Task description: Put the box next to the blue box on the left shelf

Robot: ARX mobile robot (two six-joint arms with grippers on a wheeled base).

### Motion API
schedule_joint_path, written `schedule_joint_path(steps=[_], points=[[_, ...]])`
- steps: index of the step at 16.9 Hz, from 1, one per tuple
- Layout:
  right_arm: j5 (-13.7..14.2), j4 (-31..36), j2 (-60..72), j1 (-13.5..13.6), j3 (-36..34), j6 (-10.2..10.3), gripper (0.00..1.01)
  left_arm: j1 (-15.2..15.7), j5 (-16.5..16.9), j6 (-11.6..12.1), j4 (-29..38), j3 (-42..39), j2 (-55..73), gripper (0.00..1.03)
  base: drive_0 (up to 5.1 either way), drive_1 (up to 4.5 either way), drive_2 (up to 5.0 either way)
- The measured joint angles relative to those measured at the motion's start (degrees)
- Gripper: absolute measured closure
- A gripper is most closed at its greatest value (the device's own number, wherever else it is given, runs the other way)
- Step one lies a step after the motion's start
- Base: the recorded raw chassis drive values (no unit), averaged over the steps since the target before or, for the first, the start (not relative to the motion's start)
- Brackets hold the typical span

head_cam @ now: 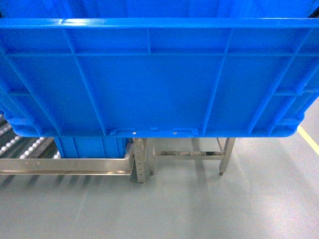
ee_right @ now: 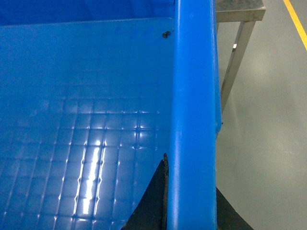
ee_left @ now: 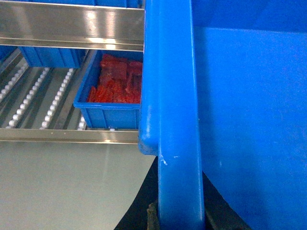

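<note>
The box (head_cam: 159, 74), a big bright-blue ribbed crate, hangs in the air and fills most of the head view. My left gripper (ee_left: 181, 215) is shut on its left rim (ee_left: 175, 96), one dark finger on each side of the wall. My right gripper (ee_right: 189, 196) is shut on the right rim (ee_right: 194, 96) in the same way; the box's gridded floor (ee_right: 86, 143) shows beside it. Below and to the left lies the left shelf (head_cam: 65, 166), with its roller tracks (ee_left: 55, 98). A blue box (head_cam: 89, 147) stands on it, partly hidden behind the held box.
A small blue bin (ee_left: 108, 117) filled with red parts sits on the rollers beside the held box's corner. A steel rail (ee_left: 72, 21) crosses above it. A steel frame (head_cam: 189, 154) stands right of the shelf, its leg (ee_right: 235, 57) near the box. A yellow floor line (head_cam: 309, 139) runs at the right.
</note>
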Motion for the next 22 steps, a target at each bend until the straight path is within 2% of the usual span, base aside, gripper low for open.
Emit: schedule_joint_path(steps=[22], points=[[0.07,-0.15,-0.02,0.00,-0.02,-0.02,0.94,0.00,0.02,-0.09,-0.15,-0.07,0.00,0.97,-5.0,2.44,2.4]])
